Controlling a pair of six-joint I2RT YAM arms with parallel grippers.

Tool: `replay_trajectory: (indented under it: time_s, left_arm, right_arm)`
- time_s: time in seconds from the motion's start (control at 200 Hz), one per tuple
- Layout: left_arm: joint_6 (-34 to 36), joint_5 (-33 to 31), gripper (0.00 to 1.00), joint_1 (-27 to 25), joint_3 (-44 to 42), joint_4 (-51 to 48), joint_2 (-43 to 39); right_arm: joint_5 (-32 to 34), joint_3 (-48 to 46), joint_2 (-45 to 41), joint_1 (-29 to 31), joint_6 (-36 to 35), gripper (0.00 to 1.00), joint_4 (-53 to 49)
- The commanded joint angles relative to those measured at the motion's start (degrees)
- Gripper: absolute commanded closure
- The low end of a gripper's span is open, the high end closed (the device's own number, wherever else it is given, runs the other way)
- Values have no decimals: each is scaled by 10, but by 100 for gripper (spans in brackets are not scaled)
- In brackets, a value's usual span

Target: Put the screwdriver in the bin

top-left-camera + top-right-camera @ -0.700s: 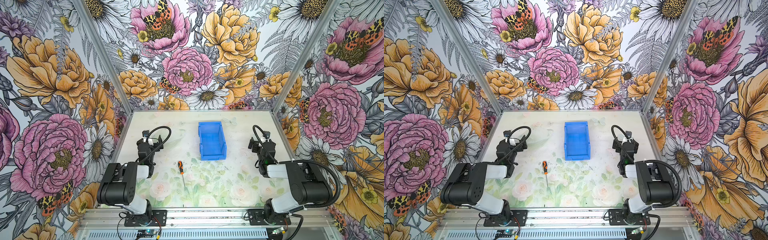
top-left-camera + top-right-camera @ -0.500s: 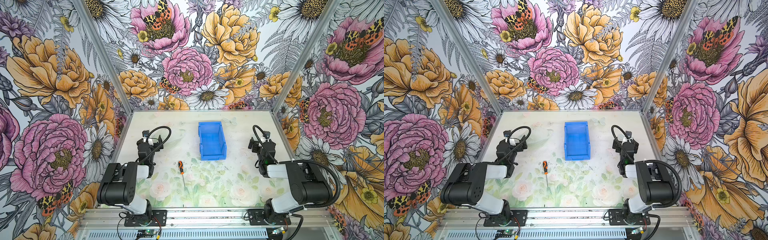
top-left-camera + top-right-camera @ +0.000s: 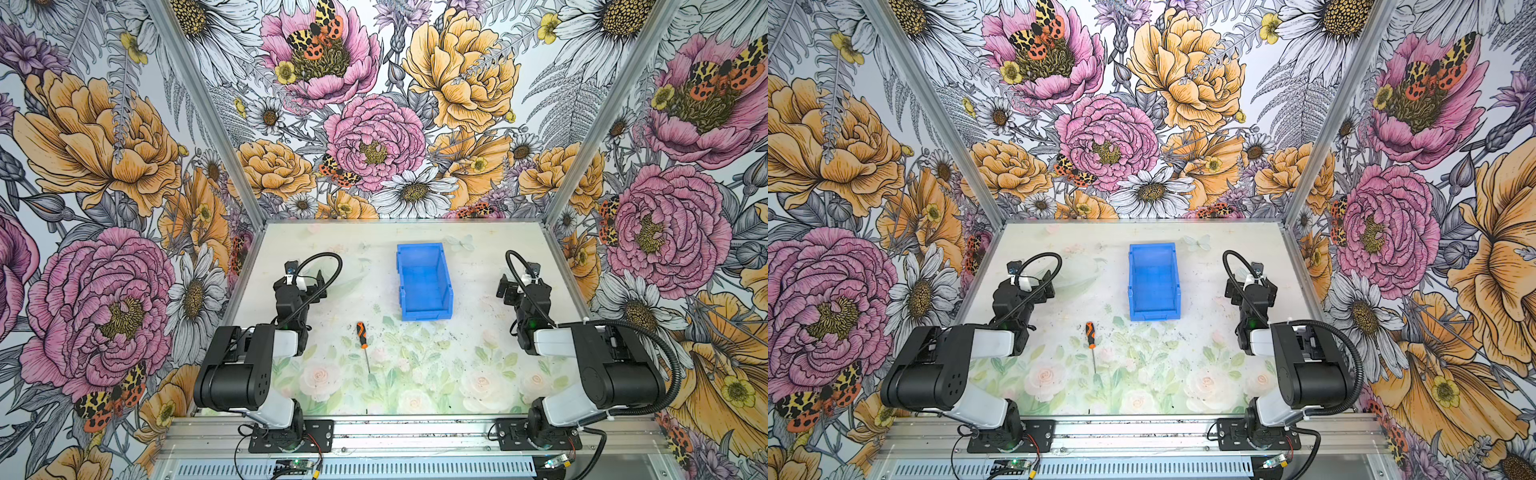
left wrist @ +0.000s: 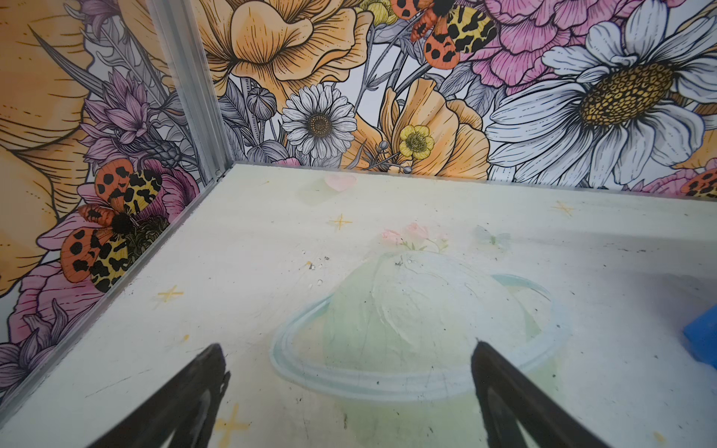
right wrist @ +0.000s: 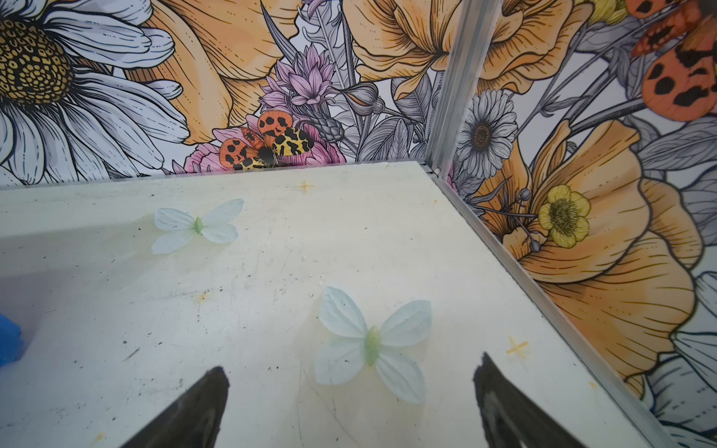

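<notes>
The screwdriver [image 3: 362, 334] [image 3: 1091, 334], with an orange-and-black handle and a thin shaft pointing toward the front edge, lies flat on the table in both top views. The blue bin [image 3: 424, 286] [image 3: 1154, 286] stands empty just behind it and to the right. My left gripper [image 3: 305, 276] [image 4: 347, 345] hovers to the left of both, open and holding nothing. My right gripper [image 3: 519, 284] [image 5: 351, 362] is right of the bin, open as well and empty. A corner of the bin [image 4: 702, 341] [image 5: 9, 341] shows at the edge of each wrist view. Neither wrist view shows the screwdriver.
Flower-printed walls with aluminium corner posts [image 3: 249, 208] close the table on three sides. The tabletop [image 3: 415, 374] carries a faded print of roses and butterflies. Both arm bases [image 3: 286, 428] sit on the front rail.
</notes>
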Motion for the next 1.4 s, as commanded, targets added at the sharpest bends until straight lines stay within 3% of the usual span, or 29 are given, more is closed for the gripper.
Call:
replay_trajectory:
  time_s: [0.0, 0.24, 0.495, 0.661, 0.796, 0.941, 1.096, 1.216, 1.391]
  left_arm:
    - [4, 13, 1, 4, -4, 7, 6]
    - [5, 25, 1, 4, -9, 12, -1]
    - [-30, 22, 1, 26, 5, -103, -93]
    - [-61, 10, 1, 39, 30, -251, -178]
    - [-136, -33, 1, 23, 73, -390, -216]
    - [-195, -12, 1, 9, 109, -509, -244]
    - [-221, -16, 1, -37, 137, -607, -288]
    - [-256, -22, 1, -91, 134, -631, -324]
    - [-341, -89, 1, -186, 174, -749, -330]
  right_arm:
    - [-8, 0, 2, -2, -2, 0, 12]
    - [-4, 7, -16, -1, -1, 0, -16]
    - [15, 4, -109, 6, 4, 0, -94]
    - [50, 58, -194, 19, 35, 0, -294]
    - [77, 126, -233, 46, 88, 1, -471]
    - [97, 142, -274, 112, 95, 0, -544]
    - [70, 177, -277, 180, 132, 1, -636]
    - [28, 184, -281, 240, 138, 1, -642]
    - [-28, 201, -300, 304, 114, 1, -667]
